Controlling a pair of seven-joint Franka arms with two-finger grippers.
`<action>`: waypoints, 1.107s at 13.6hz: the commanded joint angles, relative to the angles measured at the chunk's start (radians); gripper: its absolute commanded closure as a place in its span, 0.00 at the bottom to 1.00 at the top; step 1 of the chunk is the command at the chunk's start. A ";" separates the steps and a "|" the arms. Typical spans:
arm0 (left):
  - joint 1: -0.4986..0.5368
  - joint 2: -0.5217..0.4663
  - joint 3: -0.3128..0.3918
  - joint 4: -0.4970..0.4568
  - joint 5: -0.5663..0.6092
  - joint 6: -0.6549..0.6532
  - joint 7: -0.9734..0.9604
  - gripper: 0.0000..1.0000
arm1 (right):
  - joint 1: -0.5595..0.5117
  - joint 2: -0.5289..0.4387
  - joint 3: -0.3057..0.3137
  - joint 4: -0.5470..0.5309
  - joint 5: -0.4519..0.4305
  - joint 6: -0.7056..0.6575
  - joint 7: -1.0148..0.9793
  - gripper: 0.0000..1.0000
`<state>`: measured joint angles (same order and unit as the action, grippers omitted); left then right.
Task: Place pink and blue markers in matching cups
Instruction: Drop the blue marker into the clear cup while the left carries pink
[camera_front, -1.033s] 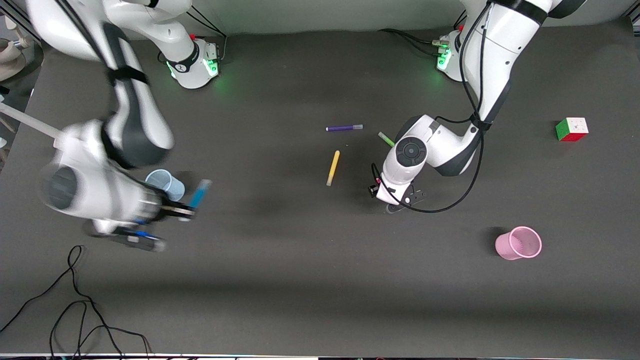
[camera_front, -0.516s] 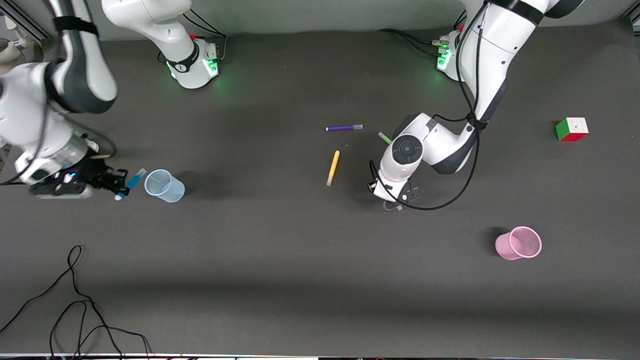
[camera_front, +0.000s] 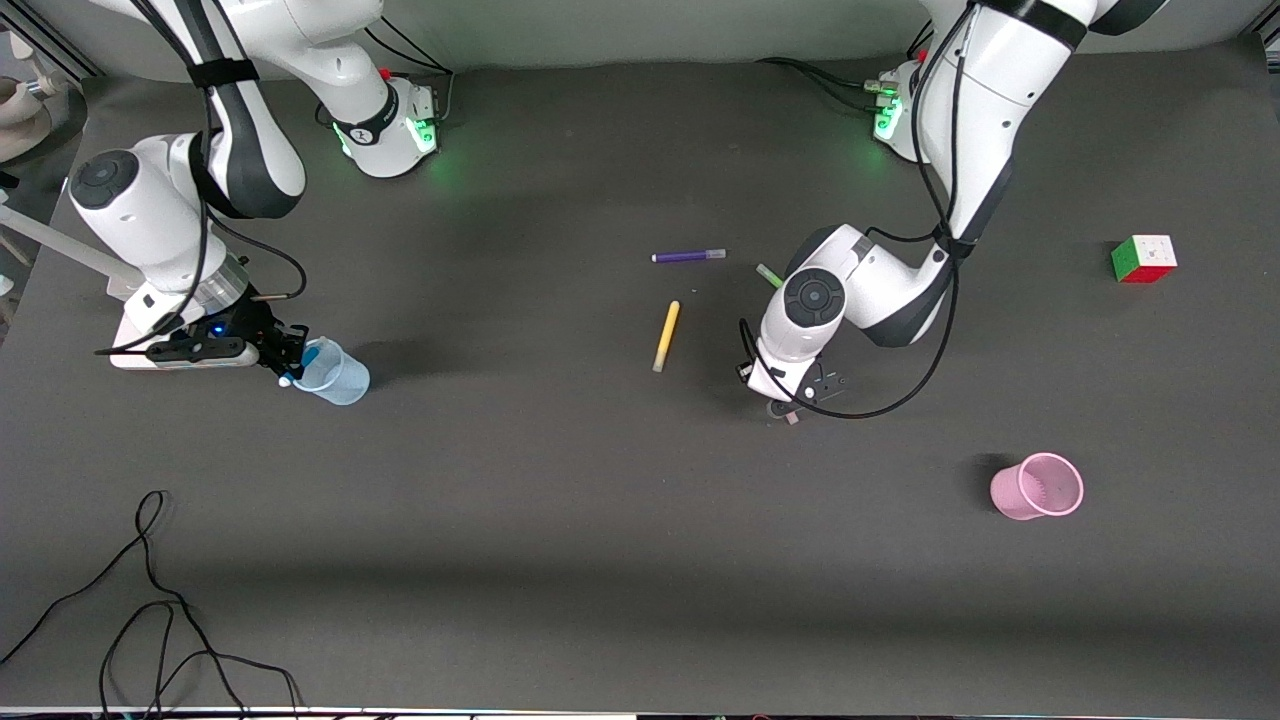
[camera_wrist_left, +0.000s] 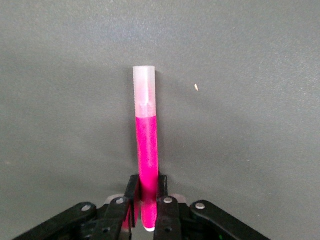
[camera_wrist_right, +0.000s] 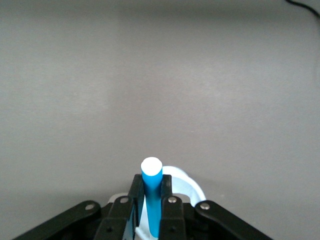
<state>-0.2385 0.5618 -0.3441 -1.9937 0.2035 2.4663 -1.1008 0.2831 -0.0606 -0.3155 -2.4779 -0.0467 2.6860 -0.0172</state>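
Note:
My right gripper (camera_front: 291, 358) is shut on the blue marker (camera_front: 304, 354) and holds it tilted at the rim of the pale blue cup (camera_front: 334, 374), toward the right arm's end of the table. In the right wrist view the blue marker (camera_wrist_right: 151, 200) stands between the fingers (camera_wrist_right: 151, 194), with the cup's rim (camera_wrist_right: 189, 183) just under it. My left gripper (camera_front: 790, 404) is shut on the pink marker (camera_wrist_left: 147, 150), low over the table's middle; its pale cap points away from the fingers (camera_wrist_left: 147, 192). The pink cup (camera_front: 1038, 486) stands nearer the front camera, toward the left arm's end.
A yellow pen (camera_front: 666, 335), a purple pen (camera_front: 688, 256) and a green pen (camera_front: 768, 275) lie near the left arm's wrist. A colour cube (camera_front: 1143, 258) sits toward the left arm's end. A black cable (camera_front: 150, 600) lies at the front corner.
My right arm has swung round with the blue marker and brought it to the blue cup's rim. My left gripper has barely shifted, but has now closed on the pink marker.

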 joint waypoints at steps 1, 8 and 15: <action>-0.012 -0.053 0.011 0.021 0.016 -0.064 -0.028 1.00 | 0.004 0.057 -0.027 -0.001 -0.033 0.099 -0.018 1.00; 0.131 -0.039 0.010 0.461 -0.021 -0.660 0.281 1.00 | 0.002 0.074 -0.030 0.007 -0.033 0.091 -0.001 0.00; 0.442 0.022 0.010 0.653 -0.130 -0.854 0.829 1.00 | 0.004 0.044 -0.024 0.323 0.016 -0.514 -0.001 0.00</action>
<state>0.1673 0.5297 -0.3197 -1.4112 0.1012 1.6650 -0.3625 0.2817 -0.0095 -0.3365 -2.3013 -0.0574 2.3818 -0.0193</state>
